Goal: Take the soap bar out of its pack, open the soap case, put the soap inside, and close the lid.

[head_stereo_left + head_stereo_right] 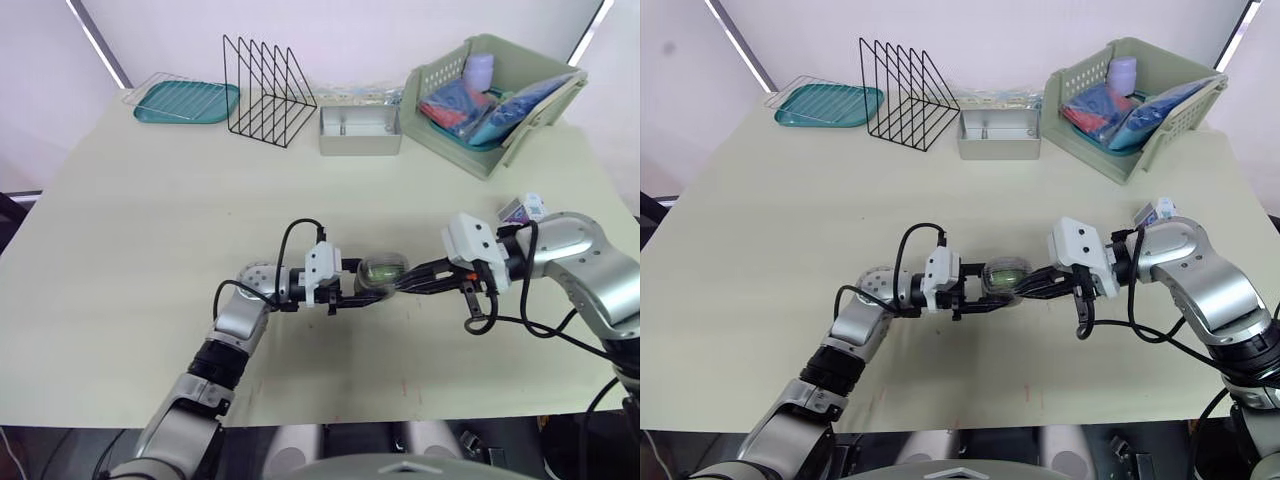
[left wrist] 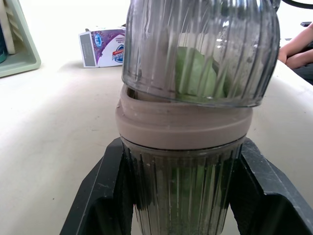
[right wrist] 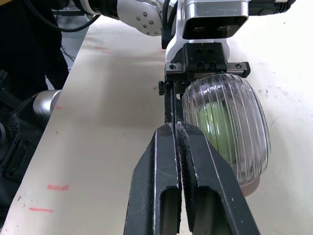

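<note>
The case [image 1: 383, 270] is low over the tabletop [image 1: 150, 220], between the two arms, with the green soap [image 2: 195, 73] already inside it. The left gripper [image 1: 352, 288] holds it: its fingers [image 2: 102, 196] are clamped on the ribbed lower half, one on each side. The lid [image 2: 200, 49] is on the end away from these fingers, so it faces the right arm. The lid is not fully seated. It sits a little crooked on the beige ring [image 2: 181, 127], with a thin gap on one side. The right gripper [image 3: 176, 132] comes from the opposite side, and its fingers [image 3: 164, 171] are pressed together with nothing between them. They lie just beside the case, along its flank and not on the top of the lid. I think the closing step is in hand. The push should go along the line from the right arm toward the left gripper, and the right arm is the nearer one to the lid. The empty pack [image 1: 522, 208] lies well apart, behind the right arm.
</note>
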You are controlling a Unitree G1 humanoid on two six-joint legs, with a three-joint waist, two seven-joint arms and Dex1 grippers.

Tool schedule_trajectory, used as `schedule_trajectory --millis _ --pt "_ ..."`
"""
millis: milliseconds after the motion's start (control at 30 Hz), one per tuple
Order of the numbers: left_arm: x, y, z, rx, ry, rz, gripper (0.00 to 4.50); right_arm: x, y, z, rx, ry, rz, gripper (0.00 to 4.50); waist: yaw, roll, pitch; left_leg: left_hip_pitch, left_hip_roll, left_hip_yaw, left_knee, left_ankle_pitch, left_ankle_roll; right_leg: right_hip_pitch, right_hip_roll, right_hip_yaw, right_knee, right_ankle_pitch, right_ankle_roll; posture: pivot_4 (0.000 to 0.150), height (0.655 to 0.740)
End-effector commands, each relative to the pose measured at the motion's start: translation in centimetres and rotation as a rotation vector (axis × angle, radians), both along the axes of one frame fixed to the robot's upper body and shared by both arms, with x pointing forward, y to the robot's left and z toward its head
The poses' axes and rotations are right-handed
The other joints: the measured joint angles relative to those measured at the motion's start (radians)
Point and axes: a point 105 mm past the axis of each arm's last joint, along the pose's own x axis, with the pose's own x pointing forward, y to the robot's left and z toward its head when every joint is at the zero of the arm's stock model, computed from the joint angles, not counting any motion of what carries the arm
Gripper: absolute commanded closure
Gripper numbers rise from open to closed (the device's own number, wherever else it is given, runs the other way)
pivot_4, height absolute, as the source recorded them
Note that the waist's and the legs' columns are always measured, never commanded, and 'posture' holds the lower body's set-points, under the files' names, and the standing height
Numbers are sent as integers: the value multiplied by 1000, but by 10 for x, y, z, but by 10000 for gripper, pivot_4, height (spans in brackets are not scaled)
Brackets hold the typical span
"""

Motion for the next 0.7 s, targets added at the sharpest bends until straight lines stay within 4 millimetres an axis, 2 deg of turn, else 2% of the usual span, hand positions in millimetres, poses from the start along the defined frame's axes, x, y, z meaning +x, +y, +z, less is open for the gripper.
schedule_trajectory --millis 33,700 --pt "-1 -3 8 -10 -44 -8 24676 -2 3 9 11 -43 25 43523 0 0 0 0 0 0 0 0 0 0 0 0 0 0 0 1500 7400" --pt "-1 -3 8 -6 -45 -10 24676 -1 4 10 17 -43 28 43523 0 0 0 0 0 0 0 0 0 0 0 0 0 0 0 1500 7400"
